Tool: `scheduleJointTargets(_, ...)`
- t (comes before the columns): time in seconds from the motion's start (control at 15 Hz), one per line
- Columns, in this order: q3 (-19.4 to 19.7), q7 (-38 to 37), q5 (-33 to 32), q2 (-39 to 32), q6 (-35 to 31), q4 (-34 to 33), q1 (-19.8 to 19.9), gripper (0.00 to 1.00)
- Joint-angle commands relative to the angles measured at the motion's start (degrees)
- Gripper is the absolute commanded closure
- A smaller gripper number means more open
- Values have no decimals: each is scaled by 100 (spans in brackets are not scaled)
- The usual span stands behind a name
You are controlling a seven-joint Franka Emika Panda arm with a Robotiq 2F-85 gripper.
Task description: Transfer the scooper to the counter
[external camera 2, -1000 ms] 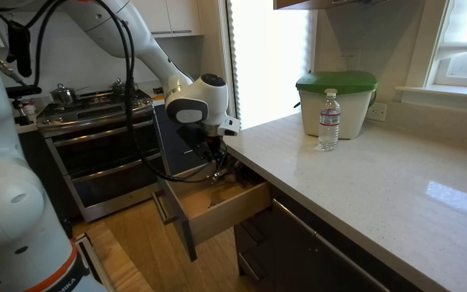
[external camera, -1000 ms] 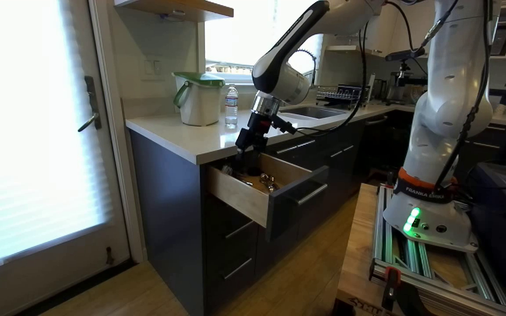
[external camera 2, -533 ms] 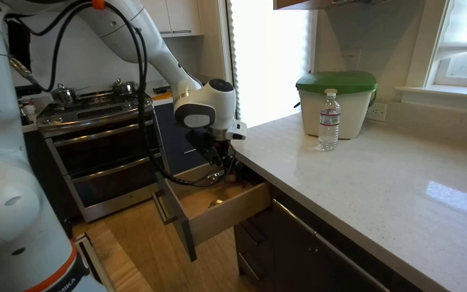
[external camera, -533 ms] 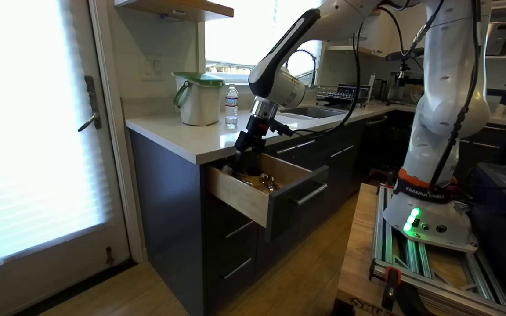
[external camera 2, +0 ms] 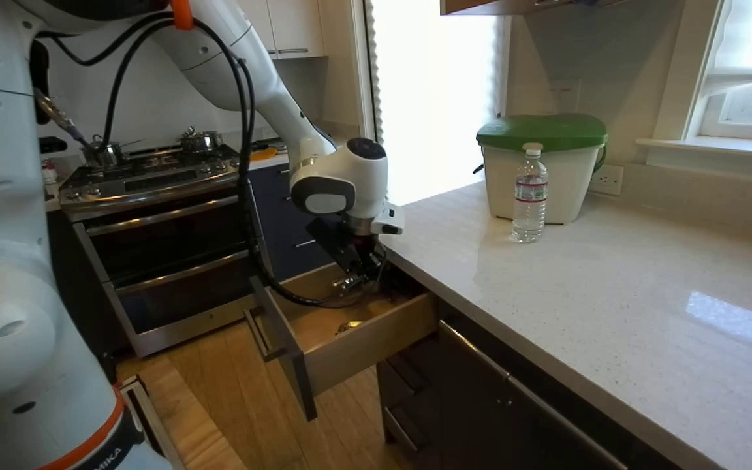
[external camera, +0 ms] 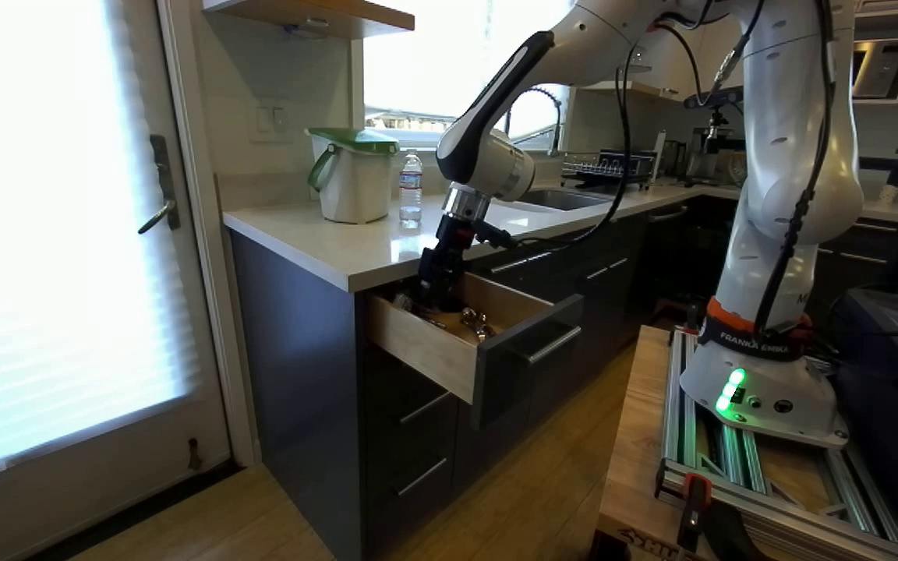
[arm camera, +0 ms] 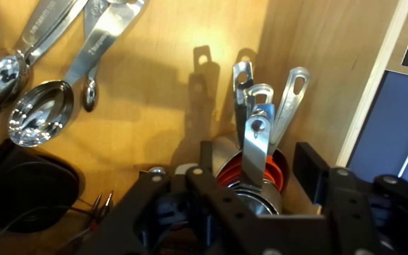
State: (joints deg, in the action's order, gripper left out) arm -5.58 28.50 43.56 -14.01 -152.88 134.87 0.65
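Observation:
In the wrist view, several nested metal scoops, or measuring cups, with long handles (arm camera: 255, 152) stand in the open drawer, with red-orange ones inside. Which of them is the scooper I cannot tell. My gripper (arm camera: 253, 159) is open; one finger (arm camera: 207, 154) is left of the front handle and the other finger (arm camera: 308, 170) is right of it, with gaps on both sides. In both exterior views the gripper (external camera: 427, 300) reaches down into the drawer, where its tips are dark and hard to see. The white counter (external camera: 316, 249) is just above and behind the drawer; it also shows in an exterior view (external camera 2: 611, 313).
Metal measuring spoons (arm camera: 97, 46) and a black object (arm camera: 30, 194) lie in the drawer. The drawer's side wall (arm camera: 374, 81) is close to the right finger. A white bin with a green lid (external camera: 355, 179) and a water bottle (external camera: 411, 191) stand on the counter.
The arm has swung a little and my gripper has sunk lower into the drawer, drawing closer to the counter's edge. The drawer, bin and bottle have not moved.

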Motion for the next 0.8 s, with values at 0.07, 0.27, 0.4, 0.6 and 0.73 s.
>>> scheduleJointTargets(0.07, -231, 219, 274, -243, -102, -98, 213, 49)
scheduleJointTargets(0.27, -294, 258, 350, -299, -95, -116, 251, 46)
scheduleJointTargets(0.4, -339, 301, 421, -325, -86, -140, 274, 46)
scheduleJointTargets(0.6, -403, 402, 546, -367, -105, -183, 299, 49)
scheduleJointTargets(0.73, -444, 531, 682, -405, -126, -229, 319, 52)
